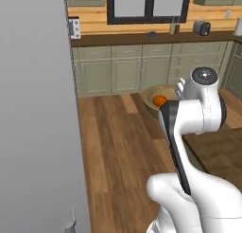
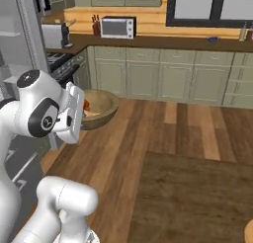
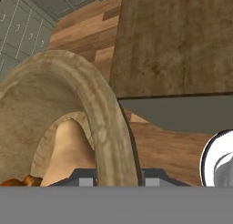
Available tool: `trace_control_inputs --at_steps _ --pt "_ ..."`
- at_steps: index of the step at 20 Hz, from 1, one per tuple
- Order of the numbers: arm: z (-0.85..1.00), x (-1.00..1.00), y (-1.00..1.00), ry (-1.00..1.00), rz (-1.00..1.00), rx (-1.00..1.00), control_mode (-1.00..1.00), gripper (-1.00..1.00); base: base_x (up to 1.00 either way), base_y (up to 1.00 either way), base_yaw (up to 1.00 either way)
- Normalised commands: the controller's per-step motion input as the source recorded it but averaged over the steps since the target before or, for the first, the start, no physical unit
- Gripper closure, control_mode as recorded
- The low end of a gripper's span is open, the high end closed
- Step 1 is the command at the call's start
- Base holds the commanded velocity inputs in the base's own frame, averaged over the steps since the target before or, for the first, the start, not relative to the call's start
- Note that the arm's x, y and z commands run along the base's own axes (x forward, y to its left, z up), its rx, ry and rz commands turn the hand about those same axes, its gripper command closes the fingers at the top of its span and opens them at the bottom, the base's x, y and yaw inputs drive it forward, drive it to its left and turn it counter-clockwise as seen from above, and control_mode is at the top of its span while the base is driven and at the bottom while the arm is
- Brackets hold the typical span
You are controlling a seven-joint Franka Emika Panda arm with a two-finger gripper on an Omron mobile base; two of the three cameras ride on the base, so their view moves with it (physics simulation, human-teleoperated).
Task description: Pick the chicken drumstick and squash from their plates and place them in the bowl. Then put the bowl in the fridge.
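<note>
The first half looks done: the bowl (image 3: 102,123) is off the desk (image 3: 182,41) and carried in the air over the wooden floor (image 1: 118,147), and in the hand view both foods lie inside it, the pale squash (image 3: 68,150) at about 7 o'clock and a sliver of the orange-brown drumstick (image 3: 20,181) at the lower left edge. From the left base view the bowl (image 1: 152,97) shows just past the arm with an orange lump (image 1: 160,100) in it, most likely the drumstick. The gripper (image 3: 113,180) has its jaws pinching the bowl's thick rim, one tip on each side of the wall. What is left, as I judge it, is the fridge: its grey side (image 1: 33,109) stands at 9 o'clock in the left base view, and the bowl has yet to go onto a shelf and be let go.
</note>
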Motion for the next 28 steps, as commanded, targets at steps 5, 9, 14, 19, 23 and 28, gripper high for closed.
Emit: trace_control_inputs --at_steps 5,9,14,19,23,28 --pt "0.00 0.00 0.00 0.00 0.00 0.00 1.00 1.00 0.73 0.05 0.00" --pt "0.00 0.00 0.00 0.00 0.00 0.00 1.00 1.00 0.54 0.03 0.03" --pt "0.00 0.00 0.00 0.00 0.00 0.00 1.00 1.00 0.34 0.03 0.12" --pt "0.00 0.00 0.00 0.00 0.00 0.00 1.00 1.00 0.52 0.04 0.09" --pt "0.00 0.00 0.00 0.00 0.00 0.00 1.00 1.00 0.60 0.06 0.06" --pt "0.00 0.00 0.00 0.00 0.00 0.00 1.00 1.00 0.52 0.02 0.07"
